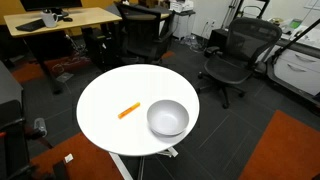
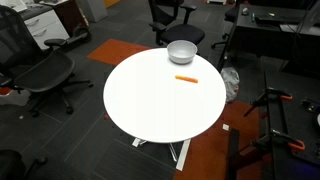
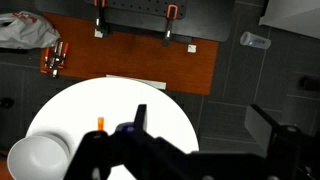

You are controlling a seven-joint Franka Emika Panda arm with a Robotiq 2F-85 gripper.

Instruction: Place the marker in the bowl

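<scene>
The orange marker (image 1: pixel 129 111) lies flat on the round white table (image 1: pixel 105 90), just beside the light grey-white bowl (image 1: pixel 167 118), apart from it. Both also show in an exterior view, the marker (image 2: pixel 186 78) in front of the bowl (image 2: pixel 181 51) near the table's (image 2: pixel 155 105) far edge. In the wrist view the marker (image 3: pixel 101 124) and the bowl (image 3: pixel 38 158) lie far below. My gripper (image 3: pixel 198 108) is open and empty, high above the table's edge, to the right of the marker. The arm does not show in the exterior views.
Black office chairs (image 1: pixel 230 55) (image 2: pixel 40 70) stand around the table. A wooden desk (image 1: pixel 60 20) is at the back. An orange-brown carpet patch (image 3: pixel 130 55) and a crumpled bag (image 3: pixel 25 30) lie on the floor beyond the table.
</scene>
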